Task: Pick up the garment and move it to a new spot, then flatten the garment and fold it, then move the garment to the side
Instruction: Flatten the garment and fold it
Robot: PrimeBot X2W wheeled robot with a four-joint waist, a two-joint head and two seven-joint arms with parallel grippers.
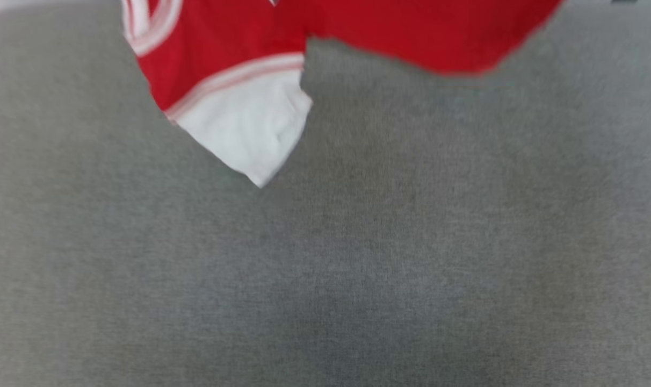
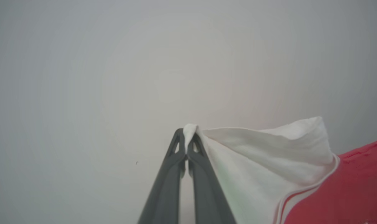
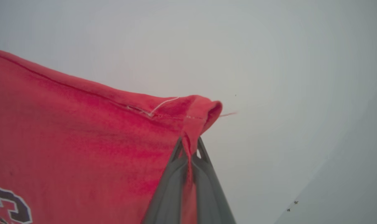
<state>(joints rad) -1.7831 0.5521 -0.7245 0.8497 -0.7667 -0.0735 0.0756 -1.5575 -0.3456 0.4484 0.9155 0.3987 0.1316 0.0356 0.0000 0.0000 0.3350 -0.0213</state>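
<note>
The shirt (image 1: 390,37) is hanging at the top of the head view, over a grey surface (image 1: 325,269), and one white sleeve (image 1: 250,123) with striped trim is dangling down lowest. The left fingers (image 2: 188,157) are pinching shut on the very tip of a white sleeve, and the red part of the shirt is hanging off to one side of them. The right fingers (image 3: 195,161) are squeezing shut on a red corner by a seam, and part of a black number (image 3: 8,202) with a white edge is showing low on the cloth.
</note>
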